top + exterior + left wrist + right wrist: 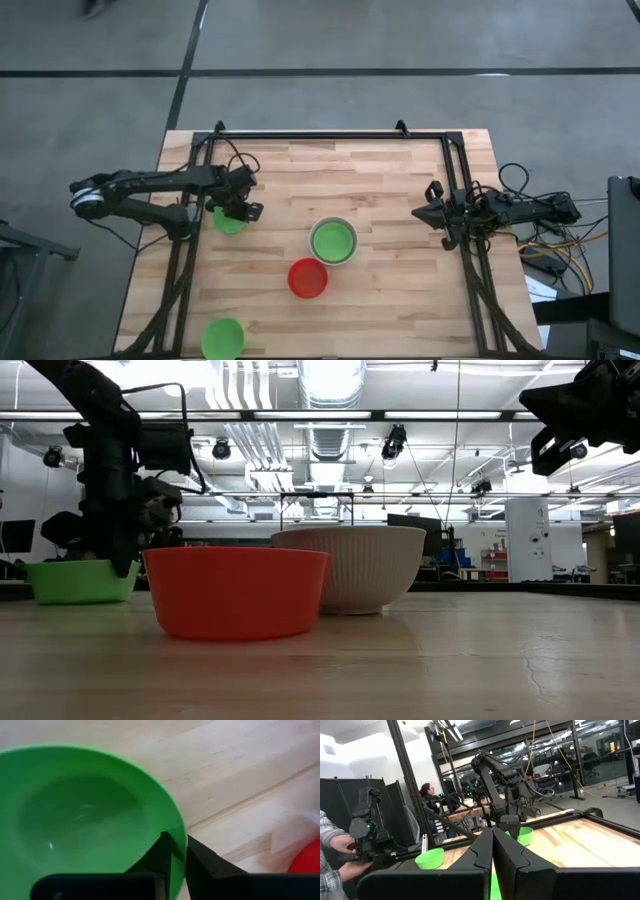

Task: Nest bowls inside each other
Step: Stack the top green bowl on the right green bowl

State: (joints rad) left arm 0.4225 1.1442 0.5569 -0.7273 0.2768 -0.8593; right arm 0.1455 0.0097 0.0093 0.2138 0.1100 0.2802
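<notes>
**Bowl count on your table**

You have five bowls: three green bowls point(229, 222) point(222, 338) point(332, 240), one red bowl point(307, 278), and one pale bowl point(350, 567). You have two arms.

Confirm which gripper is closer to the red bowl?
Left. The left gripper is at a green bowl's rim, just up-left of the red bowl; the right gripper waits farther off at the table's right edge.
</notes>
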